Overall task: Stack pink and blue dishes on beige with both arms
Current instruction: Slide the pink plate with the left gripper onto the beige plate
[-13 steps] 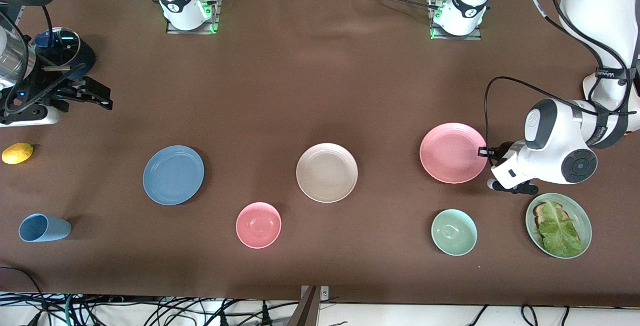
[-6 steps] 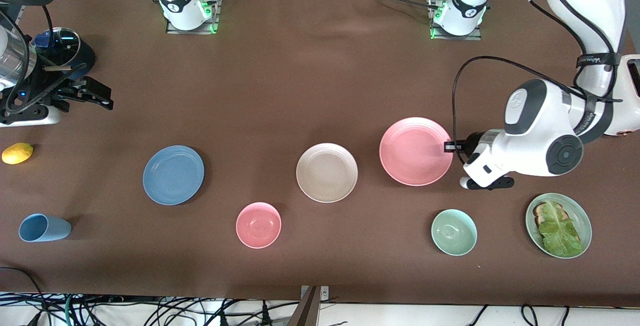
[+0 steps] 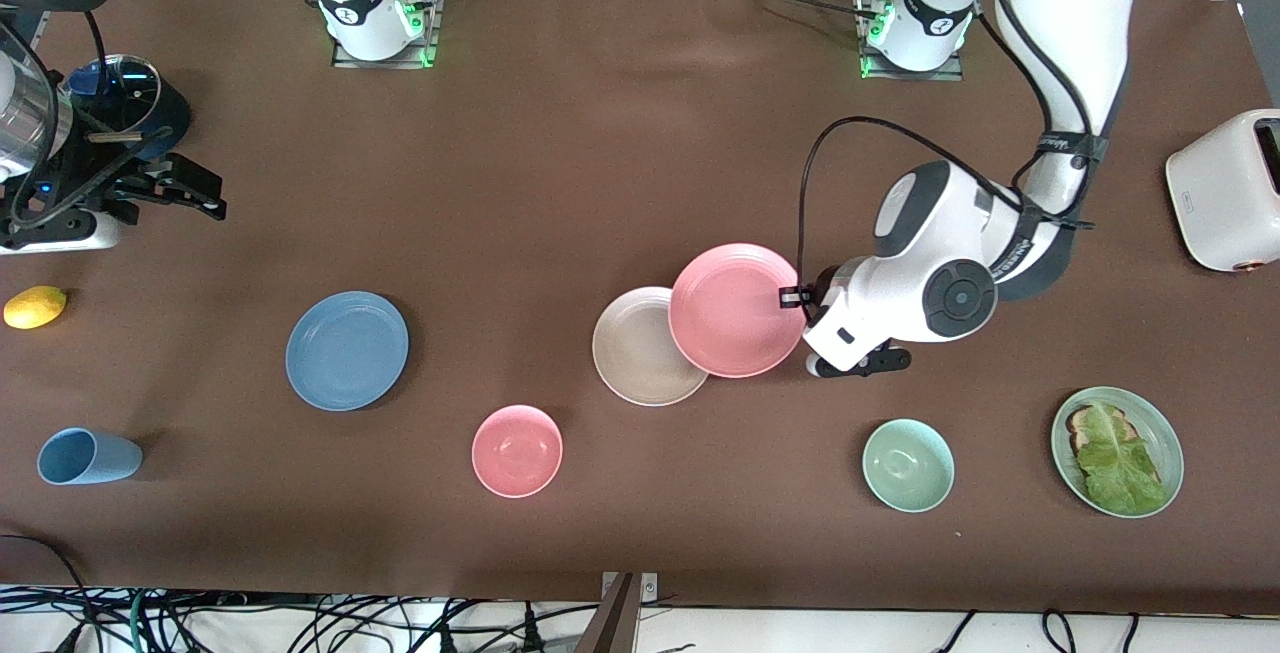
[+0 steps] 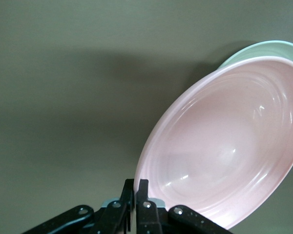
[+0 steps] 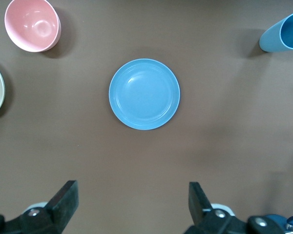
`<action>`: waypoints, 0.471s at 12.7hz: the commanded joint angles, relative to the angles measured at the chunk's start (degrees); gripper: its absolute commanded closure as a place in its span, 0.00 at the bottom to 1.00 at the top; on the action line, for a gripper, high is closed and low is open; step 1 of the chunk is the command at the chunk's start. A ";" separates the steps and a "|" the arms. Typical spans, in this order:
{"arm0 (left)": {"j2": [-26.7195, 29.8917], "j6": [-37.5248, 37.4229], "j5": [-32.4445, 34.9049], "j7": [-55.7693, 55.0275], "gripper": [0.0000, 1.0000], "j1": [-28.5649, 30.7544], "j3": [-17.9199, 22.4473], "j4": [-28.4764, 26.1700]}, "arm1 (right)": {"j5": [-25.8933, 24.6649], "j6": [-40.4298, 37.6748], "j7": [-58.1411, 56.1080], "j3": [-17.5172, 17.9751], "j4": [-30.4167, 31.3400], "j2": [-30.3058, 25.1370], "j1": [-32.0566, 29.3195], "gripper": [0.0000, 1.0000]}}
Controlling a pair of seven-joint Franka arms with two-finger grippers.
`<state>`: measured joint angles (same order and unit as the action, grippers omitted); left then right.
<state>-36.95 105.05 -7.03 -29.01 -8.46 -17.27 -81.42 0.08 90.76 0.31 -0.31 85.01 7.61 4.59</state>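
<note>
A brown table (image 3: 600, 163) fills the front view, and the left gripper (image 3: 800, 299) has its jaws clamped on the rim of the pink plate (image 3: 735, 309), held up and overlapping the edge of the beige plate (image 3: 632, 351). The blue plate (image 3: 347, 350) lies flat toward the right arm's end, well apart. In the left wrist view, the jaws pinch the pink plate's rim, the plate tilted, beige peeking out past it. In the right wrist view, the right gripper (image 5: 132, 202) waits high over the blue plate, jaws spread wide and empty.
</note>
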 commanded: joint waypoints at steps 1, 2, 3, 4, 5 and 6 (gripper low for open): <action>-3.30 3.91 -1.14 -2.45 1.00 -2.87 0.49 2.84 | 0.89 -0.59 0.75 -0.13 0.50 -0.67 -0.28 0.00; -3.92 5.50 -1.15 -2.80 1.00 -3.66 0.31 2.93 | 0.89 -0.59 0.75 -0.13 0.50 -0.67 -0.29 0.00; -4.36 6.73 -1.15 -2.98 1.00 -4.19 0.31 2.93 | 0.89 -0.59 0.75 -0.04 0.42 -0.76 -0.29 0.00; -5.15 8.40 -1.15 -3.07 1.00 -5.06 0.31 3.10 | 0.89 -0.59 0.75 0.13 0.33 -0.85 -0.29 0.00; -5.76 10.33 -1.15 -3.24 1.00 -5.94 0.48 3.11 | 0.80 -0.50 0.75 0.22 0.24 -0.85 -0.20 0.00; -6.64 11.83 -1.15 -4.03 1.00 -6.39 0.49 3.11 | 0.80 -0.50 0.75 0.31 0.07 -0.93 -0.20 0.00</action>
<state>-41.23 115.28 -7.03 -31.80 -13.39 -17.29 -80.96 0.08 90.72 0.33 -0.38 85.04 7.66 4.59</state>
